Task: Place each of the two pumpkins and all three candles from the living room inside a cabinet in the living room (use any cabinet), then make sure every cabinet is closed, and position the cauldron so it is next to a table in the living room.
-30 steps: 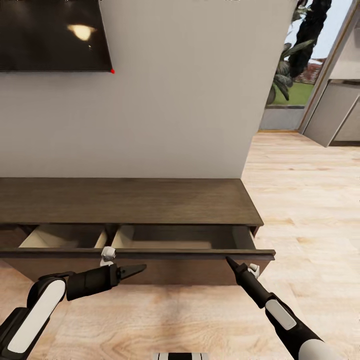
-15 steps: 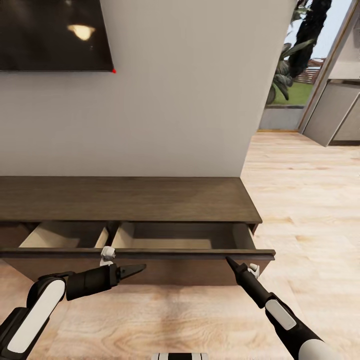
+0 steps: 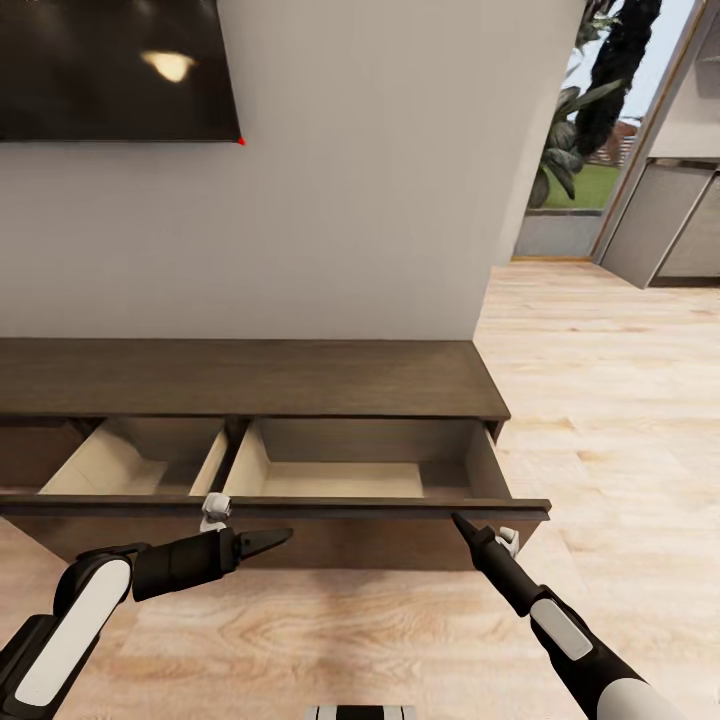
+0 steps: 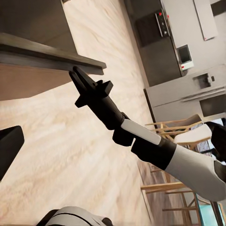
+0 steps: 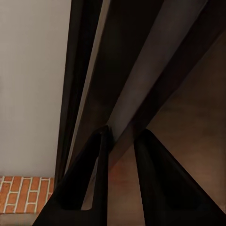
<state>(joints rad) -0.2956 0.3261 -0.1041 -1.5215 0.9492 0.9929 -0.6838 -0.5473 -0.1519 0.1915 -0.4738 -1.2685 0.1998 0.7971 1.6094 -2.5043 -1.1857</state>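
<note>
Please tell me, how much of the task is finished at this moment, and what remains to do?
Done: the cabinet stands with its drawer pulled out, its pale inside bare.
In hand: the right gripper sits at the drawer front's top edge, a finger on each side; the left gripper hangs in front, holding nothing.
Left: pumpkins, candles and cauldron all remain; the drawer needs closing afterwards.

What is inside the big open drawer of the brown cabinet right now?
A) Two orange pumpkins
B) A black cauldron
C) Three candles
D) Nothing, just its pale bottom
D: in the head view the pulled-out drawer of the cabinet shows only its bare pale beige floor and walls, with the right end effector at its front edge.
</note>
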